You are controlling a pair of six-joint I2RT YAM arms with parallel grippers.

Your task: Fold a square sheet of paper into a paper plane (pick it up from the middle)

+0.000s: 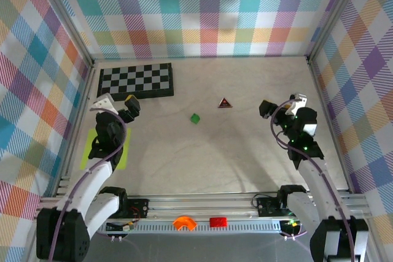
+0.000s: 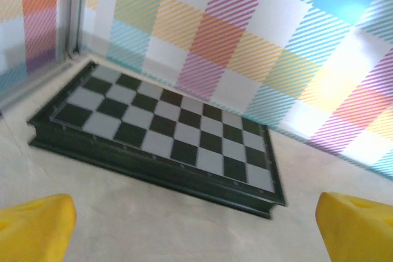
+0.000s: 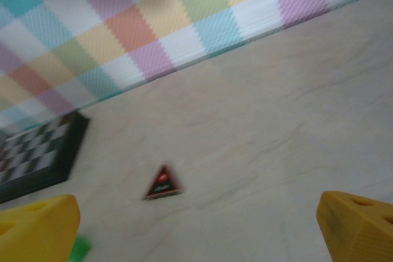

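A lime yellow-green sheet of paper [image 1: 88, 151] lies flat on the table at the near left. My left arm reaches over it and hides its middle, so I cannot tell how it is folded. My left gripper [image 1: 118, 105] hangs beyond the paper, near the chessboard, open and holding nothing. In the left wrist view the yellow fingertips [image 2: 34, 228] stand wide apart over bare table. My right gripper [image 1: 282, 105] is open at the right, far from the paper. In the right wrist view its gap [image 3: 196, 228] frames the red-and-black triangle on the table.
A dark chessboard [image 1: 136, 80] [image 2: 159, 130] lies at the back left. A small green block [image 1: 195, 118] and a red-and-black triangle [image 1: 225, 103] [image 3: 163, 182] sit mid-table. Orange and red pieces [image 1: 184, 223] rest on the front rail. Plaid walls close three sides.
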